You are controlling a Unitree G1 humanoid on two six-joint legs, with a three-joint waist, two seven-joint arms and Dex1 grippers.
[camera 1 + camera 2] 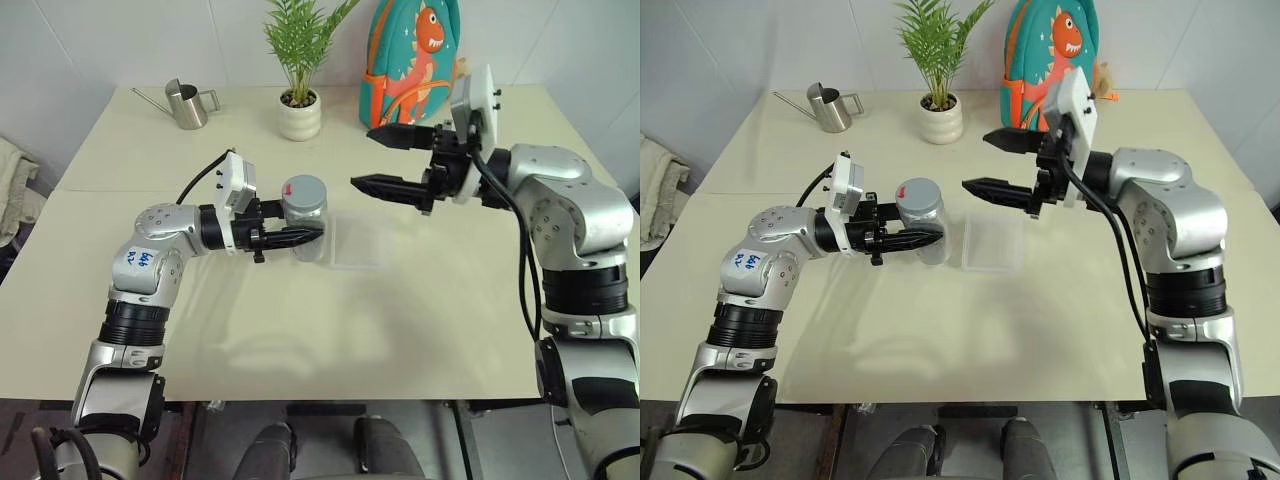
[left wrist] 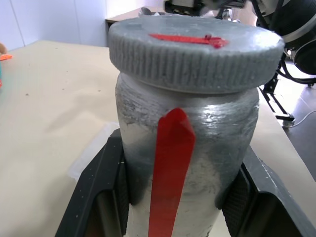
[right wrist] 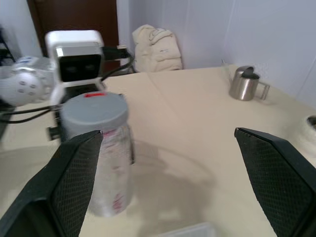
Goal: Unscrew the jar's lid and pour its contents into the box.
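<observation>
My left gripper (image 1: 308, 236) is shut on the jar (image 1: 305, 225), holding it upright just above the table's middle. The jar has silvery-clear sides with a red strip (image 2: 170, 163), and the left wrist view shows the black pads pressed against both sides. The grey lid (image 1: 304, 190) sits on top of the jar with a red mark across it. To the right of the jar lies the clear shallow box (image 1: 360, 242), flat on the table. My right gripper (image 1: 364, 157) stands open with nothing in it. It hangs level above the box, apart from the lid (image 3: 96, 111), pointing toward the jar.
A steel watering can (image 1: 187, 104) stands at the back left. A white pot with a green plant (image 1: 299, 115) and a teal dinosaur backpack (image 1: 415, 60) stand at the back middle. A bundle of cloth (image 1: 15, 185) lies off the table's left edge.
</observation>
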